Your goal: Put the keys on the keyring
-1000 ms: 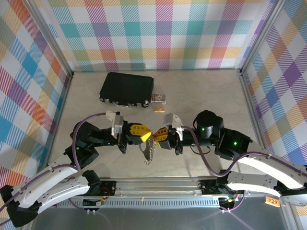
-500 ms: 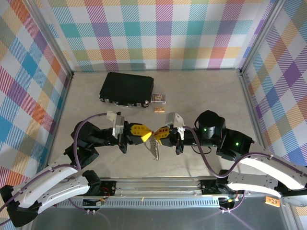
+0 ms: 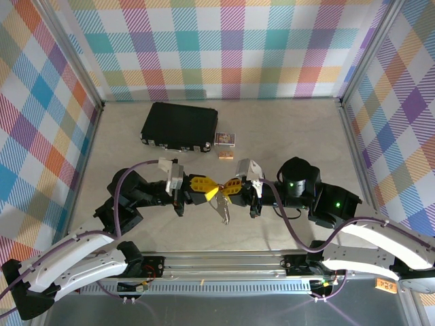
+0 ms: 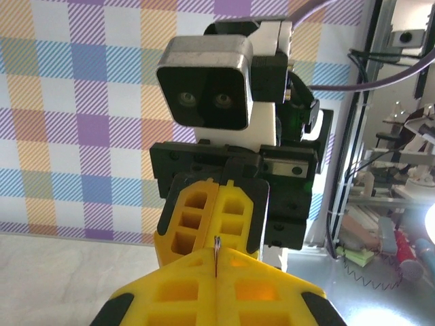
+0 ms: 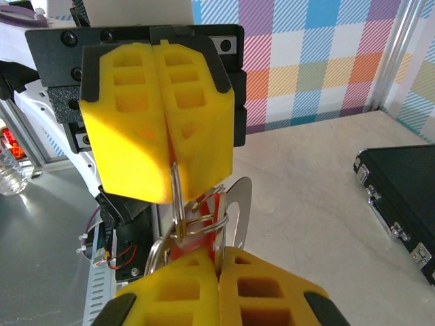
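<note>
— From above, what do you see?
— The left gripper (image 3: 209,192) and the right gripper (image 3: 228,188) meet tip to tip over the table (image 3: 292,136). The keys (image 3: 223,212) hang just under the meeting point. Farther back lie a black case (image 3: 180,125), a card box (image 3: 225,139) and a tan block (image 3: 225,155).
— And the left wrist camera?
— The left gripper (image 4: 216,268) has its jaws pressed together on a thin metal edge. The right gripper (image 4: 217,214) faces it, very near.
— The right wrist camera?
— The right gripper (image 5: 217,275) is clamped on the flat silvery keys (image 5: 238,204). The left gripper (image 5: 163,136) is also closed, on the wire of the keyring (image 5: 178,197) (something red shows behind the ring; I cannot tell what it is).
</note>
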Robot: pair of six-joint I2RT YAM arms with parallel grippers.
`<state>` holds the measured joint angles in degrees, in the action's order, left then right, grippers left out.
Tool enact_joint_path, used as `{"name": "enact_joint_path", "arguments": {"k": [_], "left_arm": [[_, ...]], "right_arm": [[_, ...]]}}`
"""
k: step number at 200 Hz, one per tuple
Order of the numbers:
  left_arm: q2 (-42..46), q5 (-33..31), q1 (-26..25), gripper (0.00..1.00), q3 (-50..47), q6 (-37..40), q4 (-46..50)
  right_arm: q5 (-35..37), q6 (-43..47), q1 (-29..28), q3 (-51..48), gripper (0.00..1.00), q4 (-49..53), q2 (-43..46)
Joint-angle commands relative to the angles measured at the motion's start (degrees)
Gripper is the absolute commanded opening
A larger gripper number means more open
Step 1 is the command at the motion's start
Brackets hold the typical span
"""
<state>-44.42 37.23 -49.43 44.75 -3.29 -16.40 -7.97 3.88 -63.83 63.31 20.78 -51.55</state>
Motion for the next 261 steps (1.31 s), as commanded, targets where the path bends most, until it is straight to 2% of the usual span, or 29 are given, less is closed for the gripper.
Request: {"name": "enact_joint_path", "arguments": {"k": [1,78,160,261], "left_arm": [[0.4,-1.98,-0.24,0.0,2.2,2.84,3.36],[1.82,-2.68,-0.25,0.0,2.63,4.44,6.15],[2.57,-6.46,-0.27,0.0,2.51,8.36,11.76],[-0.04,-4.89,-0.25,0.0,3.27,9.01,14.01]], "right_arm": [[0.03,1.22,-0.33,-0.03,0.0,-2.23,1.62],[2.33,1.31,-0.33,0.28,0.0,-0.05,2.83],[2.96,3.5,-0.33,1.47,0.0,2.25,2.52],[3.66,4.06,-0.37,2.7,0.0,3.79,1.03]]}}
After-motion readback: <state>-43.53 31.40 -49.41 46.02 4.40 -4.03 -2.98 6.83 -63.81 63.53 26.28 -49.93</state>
